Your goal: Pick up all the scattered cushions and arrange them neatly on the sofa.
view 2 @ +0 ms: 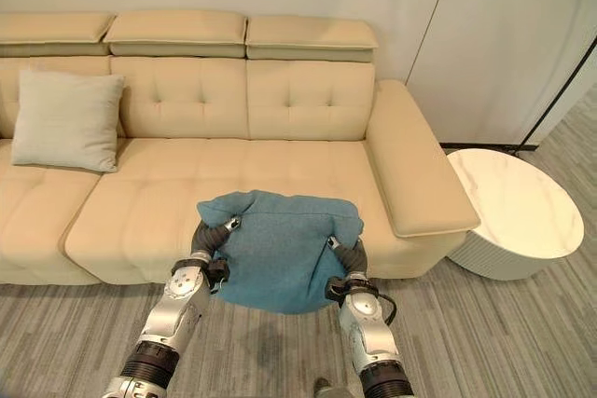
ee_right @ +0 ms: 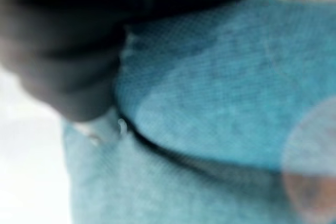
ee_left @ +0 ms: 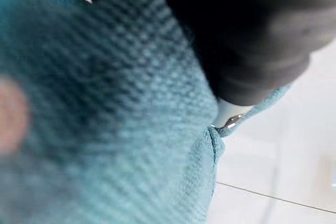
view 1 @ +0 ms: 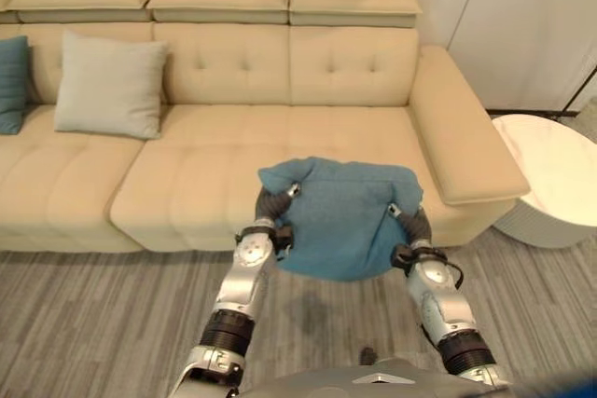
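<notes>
Beige sofa [view 1: 233, 137], grey wood floor [view 1: 93, 323], round white side table [view 2: 518, 207] | left hand [view 1: 272, 204], right hand [view 1: 410, 221] gripped teal cushion [view 1: 340, 216] | fingers hidden, cannot tell | grey cushion [view 1: 110, 84] on sofa

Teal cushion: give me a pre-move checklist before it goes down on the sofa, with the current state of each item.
1. Teal cushion off the floor, carried between both hands: ok.
2. Left hand against the cushion's edge: ok for contact; finger closure behind the fabric: cannot tell.
3. Right hand against the opposite edge: ok for contact; finger closure: cannot tell.
4. Free seat on the sofa beyond the cushion: ok, the right-hand seats are bare.
5. Cushions already placed out of the way: ok, the light grey cushion and another teal cushion lean on the backrest at the far left.
6. Round white side table outside the path: ok, it stands beyond the armrest.
</notes>
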Available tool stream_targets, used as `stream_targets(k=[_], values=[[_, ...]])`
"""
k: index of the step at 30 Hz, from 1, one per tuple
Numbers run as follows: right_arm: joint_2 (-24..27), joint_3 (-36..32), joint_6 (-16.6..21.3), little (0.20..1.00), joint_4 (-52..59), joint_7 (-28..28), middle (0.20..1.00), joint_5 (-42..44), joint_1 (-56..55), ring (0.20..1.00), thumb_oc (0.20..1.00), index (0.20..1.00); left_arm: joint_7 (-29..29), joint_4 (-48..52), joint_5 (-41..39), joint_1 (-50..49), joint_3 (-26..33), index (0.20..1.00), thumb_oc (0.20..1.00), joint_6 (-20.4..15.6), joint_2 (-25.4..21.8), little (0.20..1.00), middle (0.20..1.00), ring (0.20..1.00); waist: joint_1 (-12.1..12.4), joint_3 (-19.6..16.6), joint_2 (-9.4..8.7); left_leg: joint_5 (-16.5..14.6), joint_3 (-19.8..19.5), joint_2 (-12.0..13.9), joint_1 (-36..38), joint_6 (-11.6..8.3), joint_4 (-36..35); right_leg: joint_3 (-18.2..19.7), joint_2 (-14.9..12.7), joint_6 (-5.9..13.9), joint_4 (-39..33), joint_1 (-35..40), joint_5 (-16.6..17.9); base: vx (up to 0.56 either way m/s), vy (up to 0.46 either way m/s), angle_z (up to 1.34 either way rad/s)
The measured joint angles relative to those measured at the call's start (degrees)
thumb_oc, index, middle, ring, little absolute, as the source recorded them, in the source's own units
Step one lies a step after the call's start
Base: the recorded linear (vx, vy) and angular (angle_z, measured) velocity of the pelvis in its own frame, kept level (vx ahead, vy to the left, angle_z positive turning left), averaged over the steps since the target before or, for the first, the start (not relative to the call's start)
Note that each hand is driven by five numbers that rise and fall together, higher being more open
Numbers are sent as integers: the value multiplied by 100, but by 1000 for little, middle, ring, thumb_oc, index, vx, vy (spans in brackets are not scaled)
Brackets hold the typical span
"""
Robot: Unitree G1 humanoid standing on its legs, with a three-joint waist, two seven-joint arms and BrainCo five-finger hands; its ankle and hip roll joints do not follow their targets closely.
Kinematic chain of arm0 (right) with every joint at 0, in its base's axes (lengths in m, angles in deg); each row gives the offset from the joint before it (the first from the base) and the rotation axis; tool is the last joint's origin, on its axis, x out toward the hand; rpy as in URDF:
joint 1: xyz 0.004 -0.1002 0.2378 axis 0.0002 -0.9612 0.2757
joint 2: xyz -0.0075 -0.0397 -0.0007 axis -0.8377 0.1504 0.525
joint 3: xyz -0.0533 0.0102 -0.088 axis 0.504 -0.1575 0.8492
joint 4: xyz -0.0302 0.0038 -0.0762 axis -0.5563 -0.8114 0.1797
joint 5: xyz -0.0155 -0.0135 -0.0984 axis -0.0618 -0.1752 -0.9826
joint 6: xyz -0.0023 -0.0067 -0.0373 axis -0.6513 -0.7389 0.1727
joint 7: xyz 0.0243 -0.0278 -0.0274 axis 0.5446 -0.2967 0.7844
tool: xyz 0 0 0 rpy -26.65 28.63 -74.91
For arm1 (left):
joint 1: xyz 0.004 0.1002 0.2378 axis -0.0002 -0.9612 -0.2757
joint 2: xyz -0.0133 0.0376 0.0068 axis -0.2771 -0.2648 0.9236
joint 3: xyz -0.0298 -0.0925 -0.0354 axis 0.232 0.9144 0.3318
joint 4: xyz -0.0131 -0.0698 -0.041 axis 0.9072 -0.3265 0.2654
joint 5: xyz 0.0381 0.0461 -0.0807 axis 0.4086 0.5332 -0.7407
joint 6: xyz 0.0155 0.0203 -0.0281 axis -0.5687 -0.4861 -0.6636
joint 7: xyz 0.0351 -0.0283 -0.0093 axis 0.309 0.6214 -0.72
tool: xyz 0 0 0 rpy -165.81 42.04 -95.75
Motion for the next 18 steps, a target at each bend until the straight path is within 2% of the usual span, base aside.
stream_targets(k=[1, 2, 4, 5, 7, 8, 9, 10, 11, 12, 13, 14, 15, 17, 18], values=[[74, -48, -1, 200, -26, 33, 200, -49, -24, 200, 200, 200, -8, -69, 50, -51, -53, 200, 200, 25, 38, 200, 200, 200, -119, -32, 75, -64, -194, 25, 95, -88, 14, -185, 45, -487, -109, 154, 253, 288, -132, 54], [183, -88, -1, 200, -44, 37, 200, -98, -26, 200, 200, 200, -47, -115, 107, -55, -125, 200, 200, 63, 69, 200, 200, 200, -106, -18, 173, 49, -285, 90, 146, -93, 54, -288, 91, -586, -102, 281, 237, 286, -132, 51], [313, -108, -1, 200, -44, 47, 200, -110, -38, 200, 200, 200, -89, -124, 138, -83, -230, 200, 200, 126, 67, 200, 200, 200, -118, -15, 195, 192, -435, 86, 183, -108, 197, -361, 92, -719, -103, 451, 110, 276, -193, 27], [375, -108, 34, 200, -34, 60, 200, -113, -37, 200, 200, 200, -103, -145, 141, -89, -243, 200, 200, 126, 122, 200, 200, 200, -135, -17, 198, 251, -580, 69, 167, -178, 368, -451, 95, -679, -98, 569, -22, 304, -200, 29], [428, -110, 68, 200, -21, 95, 200, -112, -55, 200, 200, 200, -104, -159, 141, -121, -236, 200, 200, 122, 215, 200, 200, 200, -155, -15, 204, 237, -552, 78, 172, -384, 682, -535, 103, -757, -94, 768, -179, 280, -195, 28], [431, -133, 71, 200, -18, 147, 200, -110, -57, 200, 200, 200, -108, -167, 141, -115, -236, 200, 200, 120, 211, 200, 200, 200, -163, 10, 182, 212, -523, 74, 12, -687, 1115, -511, 113, -740, -135, 872, -313, 335, -255, 31], [435, -171, 71, 200, -18, 207, 200, -109, -75, 200, 200, 200, -108, -173, 142, -114, -233, 200, 200, 117, 219, 200, 200, 200, -160, 49, 108, 108, -524, 42, -368, -1067, 1946, -550, 84, -774, -183, 983, -335, 240, -138, 16], [449, -127, 69, 200, 27, 325, 200, -112, -143, 200, 200, 200, -114, -194, 139, -224, -199, 200, 200, 84, 212, 200, 200, 200, -64, 68, 14, 185, -572, -19, -1010, -1297, 3413, -502, 98, -846, -278, 1211, -404, 216, -133, 8], [457, -102, 69, 200, 118, 367, 200, -116, -217, 200, 200, 200, -119, -197, 138, -292, -169, 200, 200, 70, 226, 200, 200, 200, -68, 60, -2, 143, -462, 17, -1347, -1282, 4199, -572, 118, -889, -339, 1289, -427, 199, -75, -10], [439, -75, 66, 200, 185, 447, 200, -132, -309, 200, 200, 200, -121, -203, 135, -411, -155, 200, 200, 43, 225, 200, 200, 200, 46, 38, -37, 30, -426, -121, -1626, -1084, 4515, -544, 145, -914, -421, 1437, -459, 194, -46, -2], [447, -77, 66, 200, 239, 477, 200, -139, -358, 200, 200, 200, -121, -202, 134, -456, -155, 200, 200, 42, 239, 200, 200, 200, 77, 29, -43, -55, -385, -192, -1762, -928, 4515, -545, 158, -918, -512, 1521, -462, 207, -46, 3], [445, -74, 66, 200, 279, 502, 200, -143, -382, 200, 200, 200, -121, -201, 120, -503, -141, 200, 200, 39, 262, 200, 200, 200, 85, 28, -75, -182, -347, -281, -1936, -680, 4377, -536, 159, -918, -604, 1586, -465, 227, 14, 6], [448, -23, 63, 200, 378, 518, 200, -153, -394, 200, 200, 200, -117, -202, 95, -540, -100, 200, 200, 41, 261, 200, 200, 200, 144, 70, -158, -281, -203, -461, -2145, -434, 3707, -542, 126, -977, -707, 1706, -375, 251, 58, 5], [440, 44, 60, 200, 385, 534, 200, -163, -392, 200, 200, 200, -112, -204, 97, -545, -10, 200, 200, 41, 229, 200, 200, 200, 184, 123, -299, -248, -241, -476, -2388, -393, 3184, -531, 130, -889, -784, 1803, -436, 288, 85, 0], [432, 147, 51, 200, 382, 538, 200, -212, -377, 200, 200, 200, -93, -216, 102, -546, 51, 200, 200, 41, 178, 200, 200, 200, 228, 213, -456, -106, -533, -510, -2476, -310, 2374, -407, 119, -807, -882, 1928, -488, 179, 52, -19]])
